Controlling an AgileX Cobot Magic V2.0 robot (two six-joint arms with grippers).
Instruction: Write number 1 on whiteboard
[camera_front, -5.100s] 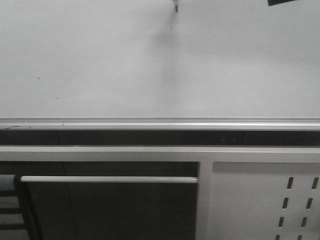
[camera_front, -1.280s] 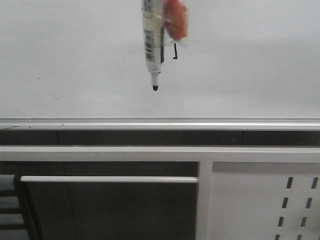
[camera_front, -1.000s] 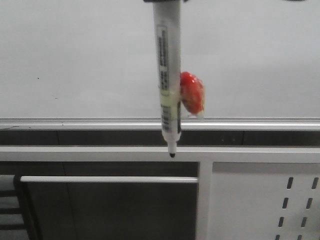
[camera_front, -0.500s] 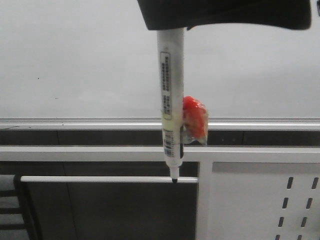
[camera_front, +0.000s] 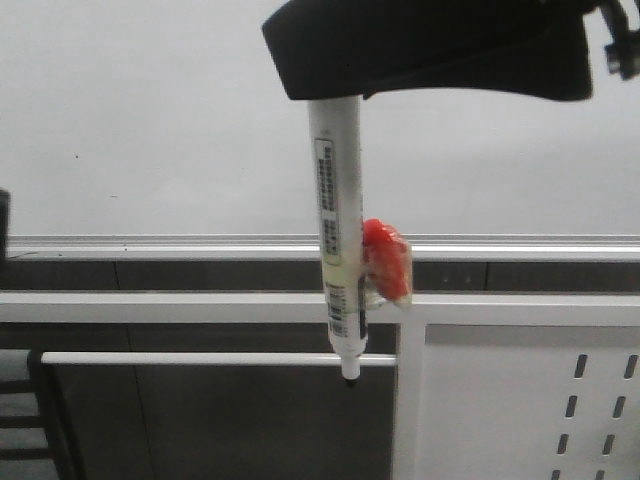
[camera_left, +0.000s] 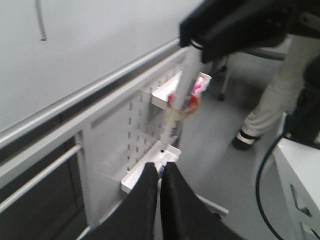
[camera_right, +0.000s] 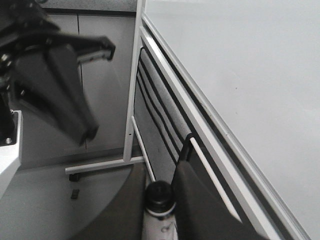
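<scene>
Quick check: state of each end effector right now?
Left end effector: shut, holding nothing.
Right end effector: shut on the white barcode-labelled marker pen.

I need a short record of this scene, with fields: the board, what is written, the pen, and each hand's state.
whiteboard: glossy grey-white, silver rim along its lower edge
number 1: thin black stroke on the board, shown in the left wrist view
marker: white, barcode label, tip pointing down, below the rim
red object: attached to the marker's side
right hand: shut on the marker
left hand: shut, holding nothing
</scene>
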